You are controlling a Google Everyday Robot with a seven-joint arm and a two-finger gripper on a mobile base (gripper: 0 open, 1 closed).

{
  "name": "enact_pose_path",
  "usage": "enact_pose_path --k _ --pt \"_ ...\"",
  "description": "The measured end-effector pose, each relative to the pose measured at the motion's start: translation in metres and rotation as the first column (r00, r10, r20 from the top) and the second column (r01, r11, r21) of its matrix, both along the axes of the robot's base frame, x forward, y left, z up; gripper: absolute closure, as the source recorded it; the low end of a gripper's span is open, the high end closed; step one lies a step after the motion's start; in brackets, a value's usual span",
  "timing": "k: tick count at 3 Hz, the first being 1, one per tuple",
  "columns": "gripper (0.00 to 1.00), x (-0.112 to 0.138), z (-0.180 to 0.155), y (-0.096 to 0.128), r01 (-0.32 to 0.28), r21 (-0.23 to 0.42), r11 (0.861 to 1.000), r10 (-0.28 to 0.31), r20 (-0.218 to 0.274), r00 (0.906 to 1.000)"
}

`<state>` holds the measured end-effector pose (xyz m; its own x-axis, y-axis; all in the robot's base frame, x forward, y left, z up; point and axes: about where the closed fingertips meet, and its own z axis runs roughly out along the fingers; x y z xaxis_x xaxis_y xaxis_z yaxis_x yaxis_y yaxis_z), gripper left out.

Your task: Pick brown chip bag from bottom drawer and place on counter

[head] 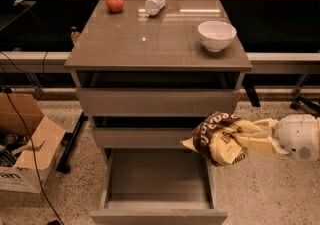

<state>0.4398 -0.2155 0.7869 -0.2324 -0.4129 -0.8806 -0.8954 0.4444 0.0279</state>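
My gripper (pixel 246 138) reaches in from the right edge and is shut on the brown chip bag (pixel 216 138). The bag has a dark brown top with white lettering and a pale yellow lower part. It hangs in the air at the right front corner of the cabinet, level with the middle drawer front and above the right side of the bottom drawer (pixel 158 175). That drawer is pulled out and its grey interior is bare. The counter (pixel 150 44) lies well above the bag.
On the counter stand a white bowl (pixel 216 35) at the right, a red apple (pixel 114 3) and a lying plastic bottle (pixel 154 4) at the back. A cardboard box (pixel 25 149) and cables lie on the floor at the left.
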Motion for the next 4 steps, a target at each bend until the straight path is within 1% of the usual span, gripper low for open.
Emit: enact_pose_path --k 1,2,3,4 --pt "1.0 0.0 0.034 0.01 -0.04 -0.022 0.999 0.042 0.093 0.9948" --pt "1.0 0.008 0.085 0.026 -0.097 -0.057 0.994 0.107 0.226 0.9683" --pt "1.0 0.02 0.127 0.043 -0.154 -0.064 0.986 0.166 0.322 0.9321" --pt "1.0 0.039 0.162 0.064 -0.21 -0.07 0.975 0.22 0.385 0.8961"
